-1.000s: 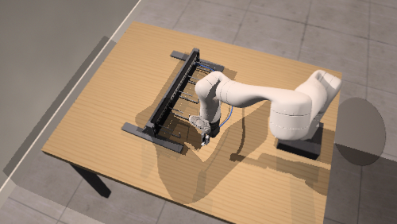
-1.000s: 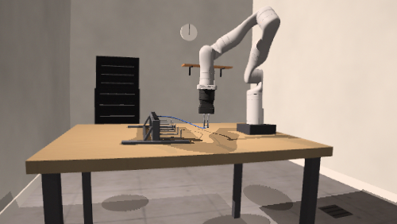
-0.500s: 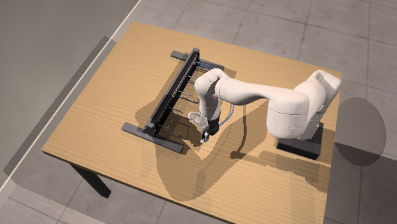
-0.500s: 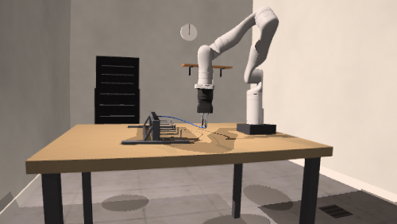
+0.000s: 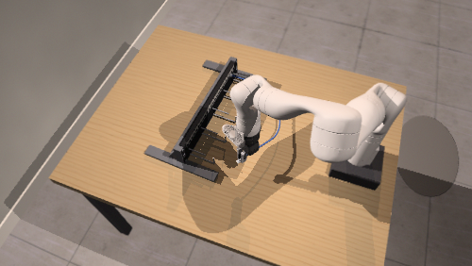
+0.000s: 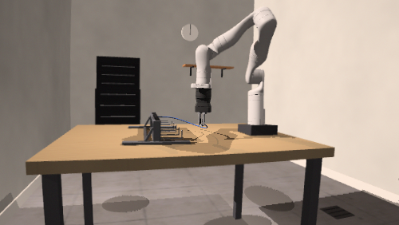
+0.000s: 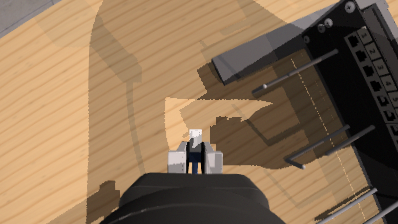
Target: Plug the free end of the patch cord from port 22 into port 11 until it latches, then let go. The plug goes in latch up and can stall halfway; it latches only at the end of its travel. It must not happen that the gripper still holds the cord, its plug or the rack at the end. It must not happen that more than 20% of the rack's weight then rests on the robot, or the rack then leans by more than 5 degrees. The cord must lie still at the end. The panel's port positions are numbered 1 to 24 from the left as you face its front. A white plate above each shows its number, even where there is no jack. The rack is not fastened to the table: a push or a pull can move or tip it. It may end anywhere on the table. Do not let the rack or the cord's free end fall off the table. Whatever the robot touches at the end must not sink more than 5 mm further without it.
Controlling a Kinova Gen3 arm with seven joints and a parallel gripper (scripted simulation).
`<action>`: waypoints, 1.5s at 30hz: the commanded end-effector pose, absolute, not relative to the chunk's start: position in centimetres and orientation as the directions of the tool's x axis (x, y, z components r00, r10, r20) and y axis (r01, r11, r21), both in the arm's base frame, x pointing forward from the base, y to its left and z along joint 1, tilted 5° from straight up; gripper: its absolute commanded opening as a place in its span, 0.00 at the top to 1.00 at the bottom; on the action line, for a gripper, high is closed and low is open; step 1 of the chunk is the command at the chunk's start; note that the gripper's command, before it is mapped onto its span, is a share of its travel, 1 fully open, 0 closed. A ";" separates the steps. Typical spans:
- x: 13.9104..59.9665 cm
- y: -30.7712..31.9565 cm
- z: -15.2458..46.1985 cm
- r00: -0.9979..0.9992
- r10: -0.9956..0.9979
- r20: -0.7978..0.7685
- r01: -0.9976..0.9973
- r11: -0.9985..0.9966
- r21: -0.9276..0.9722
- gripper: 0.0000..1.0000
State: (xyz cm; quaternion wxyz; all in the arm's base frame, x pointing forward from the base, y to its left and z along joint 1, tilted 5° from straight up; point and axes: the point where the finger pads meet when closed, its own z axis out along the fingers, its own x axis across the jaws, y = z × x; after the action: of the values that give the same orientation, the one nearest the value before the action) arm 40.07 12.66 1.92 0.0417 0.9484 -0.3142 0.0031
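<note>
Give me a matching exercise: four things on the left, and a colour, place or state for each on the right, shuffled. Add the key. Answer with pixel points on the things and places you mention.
Things
1. gripper (image 5: 242,157) (image 6: 202,124) (image 7: 195,152)
2. cord (image 5: 278,131) (image 6: 179,119) (image 7: 195,166)
3. round clock (image 6: 186,34)
4. rack (image 5: 206,105) (image 6: 156,132) (image 7: 345,92)

Matches
A. on the wall
B. standing on long feet (image 5: 203,174) (image 6: 171,142) (image 7: 265,50)
C. shut on a clear plug (image 7: 195,134)
D. blue

Right pairs: 1-C, 2-D, 3-A, 4-B

The gripper is found displaced to the left, nearer the rack, than in the earlier views.
</note>
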 end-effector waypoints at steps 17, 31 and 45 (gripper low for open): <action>42.0 9.3 2.9 0.649 -0.759 0.049 -0.760 -0.646 0.067 1.00; 43.8 6.1 3.9 0.468 -0.882 0.063 -0.884 -0.465 0.055 1.00; 45.3 3.4 4.7 0.298 -0.952 0.072 -0.954 -0.296 0.043 1.00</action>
State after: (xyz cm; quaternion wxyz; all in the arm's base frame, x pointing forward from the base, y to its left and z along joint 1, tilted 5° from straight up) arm 44.94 4.20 4.60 0.0384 0.8118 -0.5825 0.0149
